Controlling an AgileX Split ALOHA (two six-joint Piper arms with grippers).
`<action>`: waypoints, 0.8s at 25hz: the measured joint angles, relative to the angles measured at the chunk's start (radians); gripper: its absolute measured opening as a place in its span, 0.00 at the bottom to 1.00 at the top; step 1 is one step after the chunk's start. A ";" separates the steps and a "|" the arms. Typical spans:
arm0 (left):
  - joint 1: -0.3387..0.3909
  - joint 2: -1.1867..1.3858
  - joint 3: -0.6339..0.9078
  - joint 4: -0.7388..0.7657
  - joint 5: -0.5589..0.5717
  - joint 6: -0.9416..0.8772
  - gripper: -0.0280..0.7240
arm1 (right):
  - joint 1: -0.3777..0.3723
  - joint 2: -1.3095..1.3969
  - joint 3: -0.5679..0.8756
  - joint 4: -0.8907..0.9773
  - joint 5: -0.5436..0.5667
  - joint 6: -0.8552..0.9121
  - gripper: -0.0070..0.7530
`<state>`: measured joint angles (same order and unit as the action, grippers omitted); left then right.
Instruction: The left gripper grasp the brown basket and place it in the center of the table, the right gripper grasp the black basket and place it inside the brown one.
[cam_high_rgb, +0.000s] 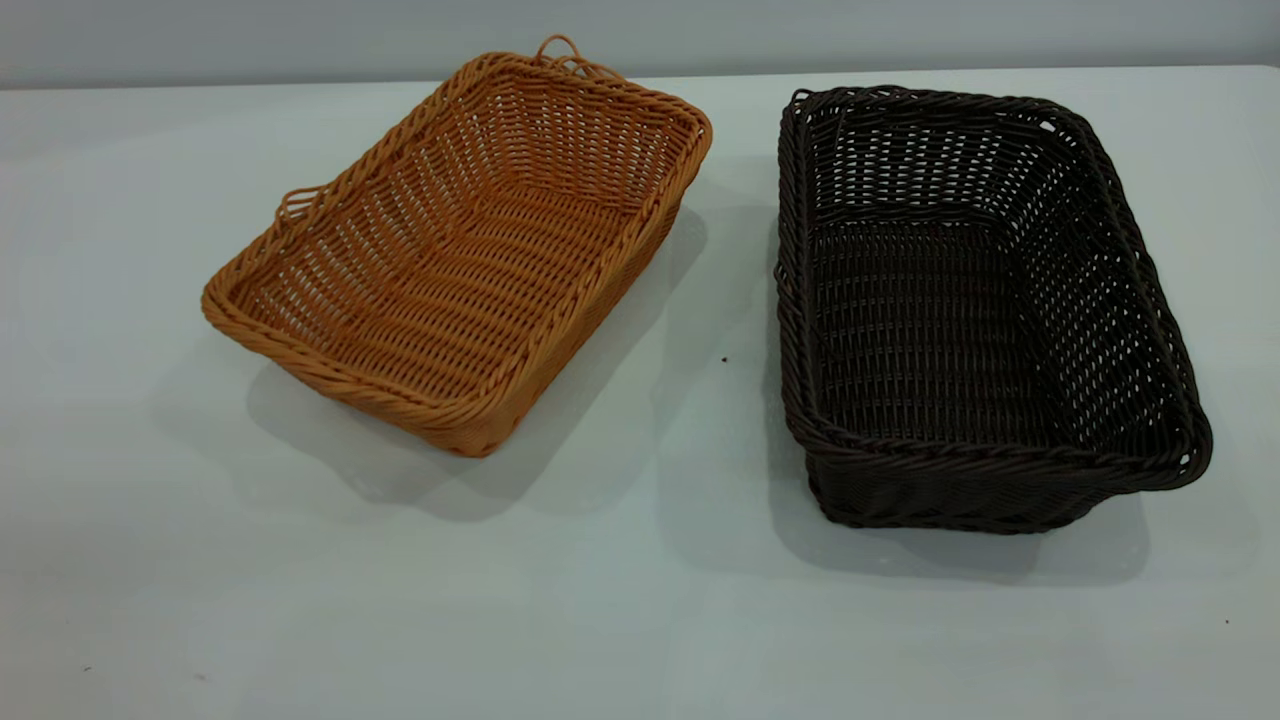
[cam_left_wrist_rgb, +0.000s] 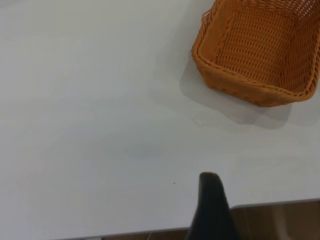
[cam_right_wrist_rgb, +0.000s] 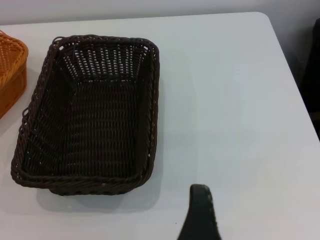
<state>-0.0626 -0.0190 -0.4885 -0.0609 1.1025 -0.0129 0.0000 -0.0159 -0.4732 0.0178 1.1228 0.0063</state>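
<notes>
Brown basket (cam_high_rgb: 460, 250) on the left half of the white table (cam_high_rgb: 640, 620), lying at an angle, one corner turned toward the near edge, two small loose loops at the far and left rim. Black basket (cam_high_rgb: 975, 310) on the right half, upright, deeper, standing apart from the brown one with a strip of bare table between. Both baskets with nothing inside. Left gripper (cam_left_wrist_rgb: 212, 210) seen only as one dark fingertip over the table's edge, well apart from the brown basket; opening not possible to tell. Right gripper (cam_right_wrist_rgb: 200, 215) likewise only one dark fingertip, near the black basket, not touching; opening not possible to tell.
</notes>
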 joint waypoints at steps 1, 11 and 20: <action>0.000 0.000 0.000 0.000 0.000 0.000 0.66 | 0.000 0.000 0.000 0.000 0.000 0.000 0.67; 0.000 0.000 0.000 0.000 0.000 0.000 0.66 | 0.000 0.000 0.000 0.000 0.000 0.000 0.67; 0.000 0.000 0.000 0.000 0.000 0.000 0.66 | 0.000 0.000 0.000 0.004 -0.004 0.000 0.65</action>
<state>-0.0626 -0.0190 -0.4885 -0.0609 1.1025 -0.0129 0.0000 -0.0159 -0.4732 0.0213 1.1193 0.0063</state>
